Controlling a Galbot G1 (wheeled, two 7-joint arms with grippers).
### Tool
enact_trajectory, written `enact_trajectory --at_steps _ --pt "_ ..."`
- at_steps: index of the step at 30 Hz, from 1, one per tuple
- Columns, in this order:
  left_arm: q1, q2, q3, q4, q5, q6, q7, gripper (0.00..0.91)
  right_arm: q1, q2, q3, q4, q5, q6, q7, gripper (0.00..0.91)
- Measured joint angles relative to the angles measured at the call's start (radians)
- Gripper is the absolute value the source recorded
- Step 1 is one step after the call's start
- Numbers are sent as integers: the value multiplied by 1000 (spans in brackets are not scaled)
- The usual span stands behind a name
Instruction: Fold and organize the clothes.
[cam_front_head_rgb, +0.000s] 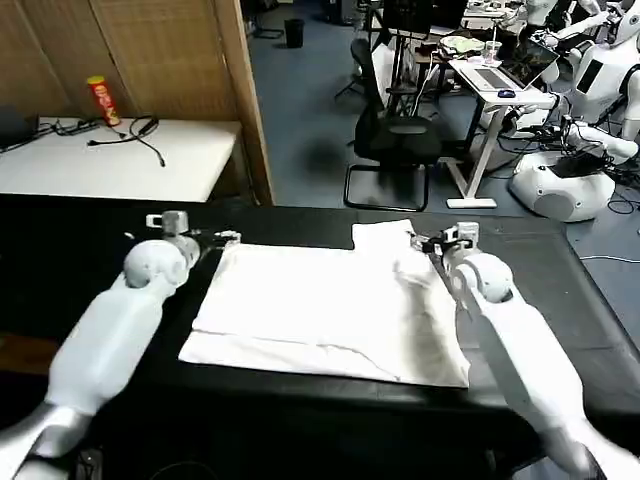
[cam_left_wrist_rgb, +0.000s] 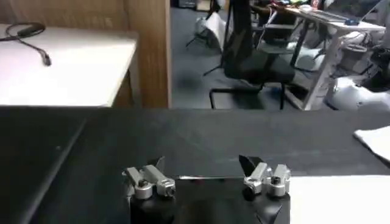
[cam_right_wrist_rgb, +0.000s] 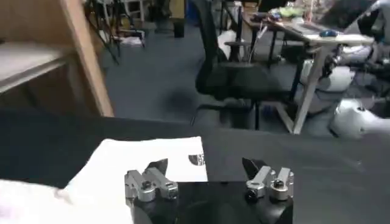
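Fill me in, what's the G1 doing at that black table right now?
It's working on a white T-shirt spread flat on the black table, partly folded. The left gripper sits at the shirt's far left corner and the right gripper at the far right, by a sleeve. Both wrist views show the jaws open with nothing between them, so neither is gripping fabric at this moment.

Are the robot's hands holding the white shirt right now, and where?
No. Both are open and hold nothing: the left gripper is over bare black table, the right gripper above the T-shirt's far edge.
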Motion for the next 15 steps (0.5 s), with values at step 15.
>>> enact_trajectory --at_steps 15 --pt "-13 -28 18 119 40 4 59 770 42 66 -17 -108 -20 -13 8 878"
